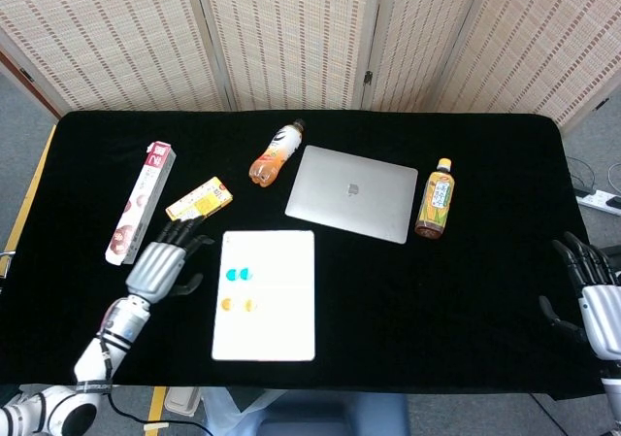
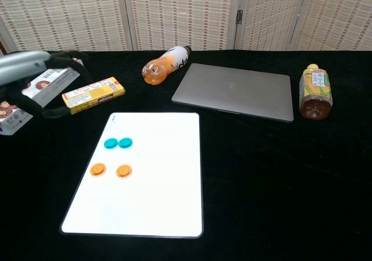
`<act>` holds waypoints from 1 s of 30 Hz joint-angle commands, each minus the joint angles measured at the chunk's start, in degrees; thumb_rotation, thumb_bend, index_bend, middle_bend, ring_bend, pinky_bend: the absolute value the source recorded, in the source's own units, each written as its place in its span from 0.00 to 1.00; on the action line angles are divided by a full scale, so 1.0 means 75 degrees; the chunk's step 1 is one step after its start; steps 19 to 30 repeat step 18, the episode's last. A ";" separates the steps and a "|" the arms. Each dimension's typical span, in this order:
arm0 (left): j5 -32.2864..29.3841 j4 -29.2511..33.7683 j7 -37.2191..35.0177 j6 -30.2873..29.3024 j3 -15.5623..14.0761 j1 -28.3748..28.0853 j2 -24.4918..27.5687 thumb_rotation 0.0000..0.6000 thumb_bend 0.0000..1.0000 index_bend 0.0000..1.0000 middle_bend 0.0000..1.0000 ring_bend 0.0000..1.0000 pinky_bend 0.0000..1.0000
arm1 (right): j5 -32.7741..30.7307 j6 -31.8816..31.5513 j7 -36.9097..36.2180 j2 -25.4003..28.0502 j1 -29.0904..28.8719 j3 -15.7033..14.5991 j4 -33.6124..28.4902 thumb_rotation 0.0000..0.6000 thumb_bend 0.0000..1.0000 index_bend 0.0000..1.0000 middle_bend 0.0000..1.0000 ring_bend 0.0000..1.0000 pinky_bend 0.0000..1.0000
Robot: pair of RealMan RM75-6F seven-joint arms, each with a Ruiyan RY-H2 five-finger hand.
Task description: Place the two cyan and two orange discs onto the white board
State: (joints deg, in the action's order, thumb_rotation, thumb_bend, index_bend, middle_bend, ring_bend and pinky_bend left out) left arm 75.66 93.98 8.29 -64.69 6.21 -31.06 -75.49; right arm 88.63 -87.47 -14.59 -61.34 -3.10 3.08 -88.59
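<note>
I see the black table filling most of the head view, with the closed laptop lying near its far middle. The white board lies flat in front of it on my side, toward the left. On the board's left part sit all four discs: the two cyan discs touching side by side, and nearer to me the two orange discs a little apart from each other.

Left of the board my left hand hovers over the bare cloth, fingers spread and pointing away from me, holding nothing. At the far right edge my right hand is only partly in frame, fingers apart and pointing away from me, with nothing in it.

A long red-and-white box lies diagonally at the far left, and a small yellow box lies just beyond my left fingertips. An orange bottle lies on its side left of the laptop. A tea bottle lies on its side just right of the laptop.
</note>
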 commanded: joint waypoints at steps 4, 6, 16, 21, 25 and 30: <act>-0.0110 -0.0100 -0.0169 -0.1161 0.0014 0.0899 0.0680 1.00 0.43 0.26 0.04 0.00 0.00 | -0.0101 0.0288 -0.0038 0.0048 -0.0101 -0.0011 -0.0068 1.00 0.43 0.00 0.00 0.00 0.00; -0.0144 -0.0181 -0.0120 -0.1528 -0.0031 0.1182 0.0772 1.00 0.43 0.26 0.04 0.00 0.00 | -0.0105 0.0358 -0.0035 0.0054 -0.0139 -0.0010 -0.0070 1.00 0.43 0.00 0.00 0.00 0.00; 0.0037 -0.0217 -0.0159 -0.2781 -0.0411 0.2345 0.0990 1.00 0.43 0.26 0.04 0.00 0.00 | -0.0047 0.0471 -0.0225 0.0013 -0.0204 -0.0050 -0.0100 1.00 0.43 0.00 0.00 0.00 0.00; 0.0145 -0.0134 -0.0118 -0.2918 -0.0530 0.2526 0.1069 1.00 0.43 0.26 0.04 0.00 0.00 | -0.0057 0.0445 -0.0235 -0.0021 -0.0188 -0.0050 -0.0077 1.00 0.43 0.00 0.00 0.00 0.00; 0.0145 -0.0134 -0.0118 -0.2918 -0.0530 0.2526 0.1069 1.00 0.43 0.26 0.04 0.00 0.00 | -0.0057 0.0445 -0.0235 -0.0021 -0.0188 -0.0050 -0.0077 1.00 0.43 0.00 0.00 0.00 0.00; 0.0145 -0.0134 -0.0118 -0.2918 -0.0530 0.2526 0.1069 1.00 0.43 0.26 0.04 0.00 0.00 | -0.0057 0.0445 -0.0235 -0.0021 -0.0188 -0.0050 -0.0077 1.00 0.43 0.00 0.00 0.00 0.00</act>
